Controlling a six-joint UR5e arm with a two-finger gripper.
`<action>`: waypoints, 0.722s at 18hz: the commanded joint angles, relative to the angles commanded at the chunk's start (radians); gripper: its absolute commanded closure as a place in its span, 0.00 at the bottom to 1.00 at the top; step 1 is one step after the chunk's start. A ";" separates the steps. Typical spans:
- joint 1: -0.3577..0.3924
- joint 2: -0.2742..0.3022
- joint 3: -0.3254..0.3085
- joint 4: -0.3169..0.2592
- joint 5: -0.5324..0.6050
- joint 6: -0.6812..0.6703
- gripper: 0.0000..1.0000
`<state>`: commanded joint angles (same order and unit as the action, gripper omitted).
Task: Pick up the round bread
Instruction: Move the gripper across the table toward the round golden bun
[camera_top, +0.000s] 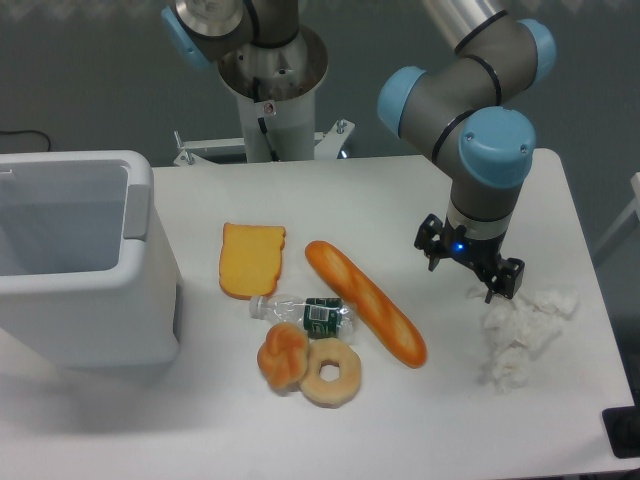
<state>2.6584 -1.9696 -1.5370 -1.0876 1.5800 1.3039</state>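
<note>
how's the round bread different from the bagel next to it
The round bread is a solid knotted bun with lumpy folds and no hole; the bagel is a smooth ring with a hole in the middle. The round bread is a deeper golden-orange, the bagel paler tan. The round bread sits left of the bagel in the camera view. Both lie on the table, side by side and apparently touching, just below the plastic bottle.
</note>
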 joint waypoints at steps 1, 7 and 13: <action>0.000 0.002 -0.003 0.000 0.000 0.000 0.00; -0.018 0.008 -0.049 0.017 -0.002 -0.034 0.00; -0.064 0.006 -0.078 0.054 -0.003 -0.317 0.00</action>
<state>2.5941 -1.9635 -1.6153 -1.0339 1.5769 0.9867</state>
